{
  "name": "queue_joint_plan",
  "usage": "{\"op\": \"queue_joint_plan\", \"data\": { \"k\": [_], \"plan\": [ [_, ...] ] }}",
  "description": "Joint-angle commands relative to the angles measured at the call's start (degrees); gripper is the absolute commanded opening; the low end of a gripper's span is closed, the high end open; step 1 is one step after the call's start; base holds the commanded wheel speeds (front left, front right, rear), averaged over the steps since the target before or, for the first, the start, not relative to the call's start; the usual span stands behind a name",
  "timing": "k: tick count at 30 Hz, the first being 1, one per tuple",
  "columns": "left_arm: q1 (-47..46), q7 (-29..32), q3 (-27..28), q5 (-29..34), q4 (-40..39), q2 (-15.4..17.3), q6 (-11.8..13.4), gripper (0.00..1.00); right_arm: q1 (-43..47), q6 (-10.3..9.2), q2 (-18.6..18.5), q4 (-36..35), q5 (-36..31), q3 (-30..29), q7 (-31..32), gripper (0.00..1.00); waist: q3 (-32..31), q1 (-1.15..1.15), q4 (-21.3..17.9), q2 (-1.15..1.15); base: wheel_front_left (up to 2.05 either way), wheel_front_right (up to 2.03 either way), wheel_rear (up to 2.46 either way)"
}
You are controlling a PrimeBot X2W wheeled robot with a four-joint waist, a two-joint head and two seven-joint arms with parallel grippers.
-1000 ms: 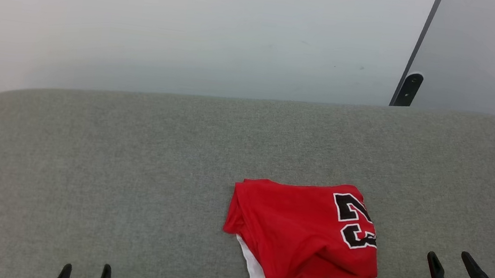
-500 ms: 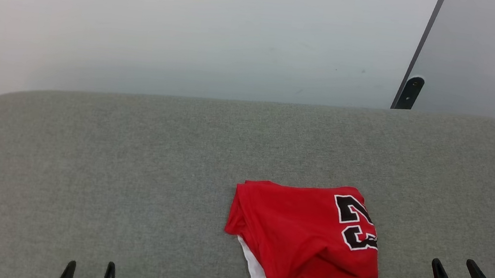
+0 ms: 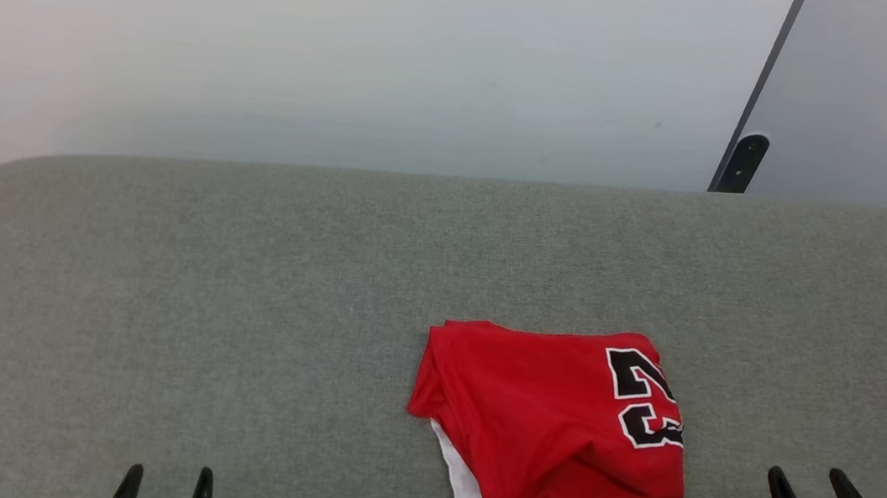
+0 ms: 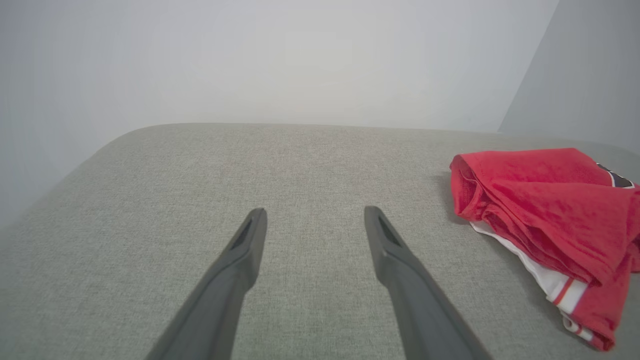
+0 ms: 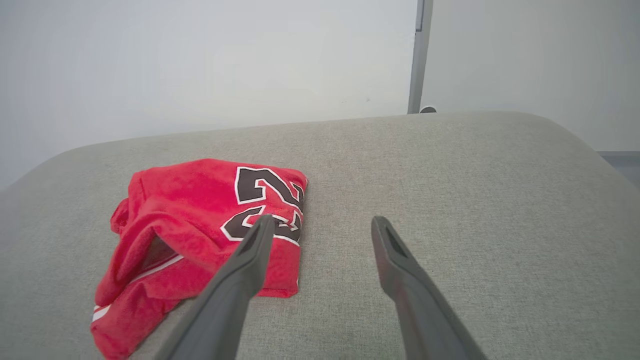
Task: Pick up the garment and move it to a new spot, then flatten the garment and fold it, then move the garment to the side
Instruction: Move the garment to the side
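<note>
Starting at the left: left gripper point(image 3: 170, 471) low at the near edge of the grey pad point(image 3: 234, 299), fingers wide apart, holding nothing, well away from the garment point(image 3: 550, 414). Likely held low there to be out of the way.

Moving to the middle and a bit right: the garment, lying on the pad in a loose bundle, red on top, black "23" at its right end, a white striped bit poking out underneath near the front. Doubled over but lumpy, not neat. Could be a pile waiting to be picked up and laid flat, or a rough fold already set to the side; hard to tell which.

Ending at the right: right gripper point(image 3: 806, 472), near the garment's right end, not touching, fingers wide apart, empty too. Likely held close for an easy reach.
</note>
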Motion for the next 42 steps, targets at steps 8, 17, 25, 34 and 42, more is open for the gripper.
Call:
{"op": "queue_joint_plan", "data": {
  "k": [8, 17, 25, 34, 42],
  "plan": [
    [-2.9, -1.1, -1.9, -0.5, 0.9, -0.8, -0.2, 1.0, -10.5, -0.07, -5.0, 2.4, 1.0, 4.4, 9.7, 1.0, 2.8, 0.0, 2.4, 0.0, 0.0, 0.0, 0.0],
    [-9.9, -3.3, -4.8, -0.5, 4.7, -2.1, -1.2, 1.0, -26.4, -0.07, -11.8, 10.7, 7.1, 12.0, 31.4, 1.0, 9.0, 0.0, 6.6, 0.0, 0.0, 0.0, 0.0],
    [-15.1, -4.6, -6.3, -0.6, 8.0, -2.9, -2.1, 1.0, -33.3, -0.07, -14.8, 16.4, 13.0, 18.5, 45.4, 1.0, 13.6, 0.0, 9.3, 0.0, 0.0, 0.0, 0.0],
    [-19.9, -5.1, -7.3, -0.5, 10.1, -3.7, -2.6, 1.0, -32.8, -0.07, -14.0, 23.0, 14.4, 26.3, 49.1, 1.0, 17.8, 0.0, 11.2, 0.0, 0.0, 0.0, 0.0],
    [-20.8, -5.1, -6.9, -0.1, 10.6, -4.0, -2.8, 1.0, -33.0, -0.08, -13.1, 25.3, 14.8, 29.5, 46.4, 0.0, 18.2, 0.0, 11.1, 0.0, 0.0, 0.0, 0.0]
  ]
}}
